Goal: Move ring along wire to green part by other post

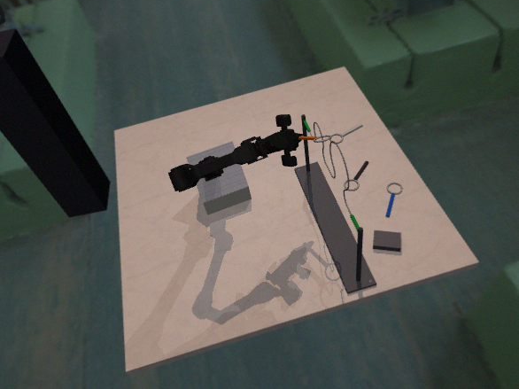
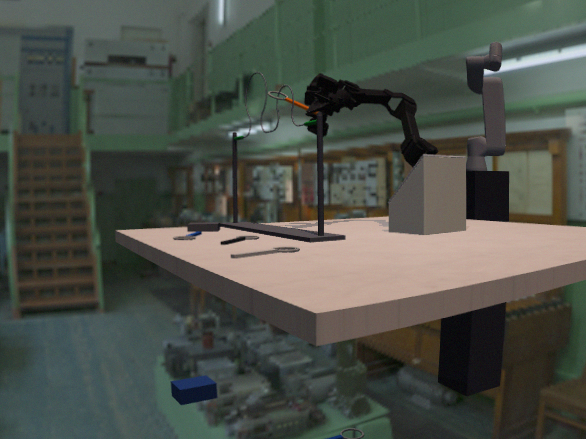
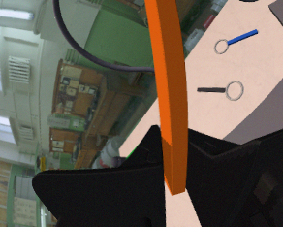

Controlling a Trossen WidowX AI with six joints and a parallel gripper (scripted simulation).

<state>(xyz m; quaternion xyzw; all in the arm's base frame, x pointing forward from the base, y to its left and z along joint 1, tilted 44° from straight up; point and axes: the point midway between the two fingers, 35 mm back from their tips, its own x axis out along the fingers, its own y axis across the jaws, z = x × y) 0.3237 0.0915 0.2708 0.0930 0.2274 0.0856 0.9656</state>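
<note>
My gripper (image 1: 299,137) (image 2: 311,110) (image 3: 162,130) is shut on the orange handle (image 1: 308,137) (image 2: 298,103) (image 3: 170,73), high above the table beside the near post (image 1: 306,154) (image 2: 320,179). The ring (image 2: 270,94) is out ahead of the handle, and the grey wire (image 2: 249,109) (image 3: 91,58) appears to pass through it. Its exact gap from the wire is too small to tell. One green part (image 1: 306,126) (image 2: 311,123) is by this post, close to the gripper in the exterior view. The other green part (image 1: 354,221) (image 2: 239,138) is by the far post (image 1: 360,256) (image 2: 235,179).
The posts stand on a dark base plate (image 1: 328,213) (image 2: 280,232). Beyond it lie a blue-handled ring (image 1: 390,205) (image 3: 243,37), a black-handled ring (image 1: 361,170) (image 3: 211,89), a grey-handled ring (image 1: 352,130) (image 2: 255,254) and a dark block (image 1: 387,239) (image 2: 203,227).
</note>
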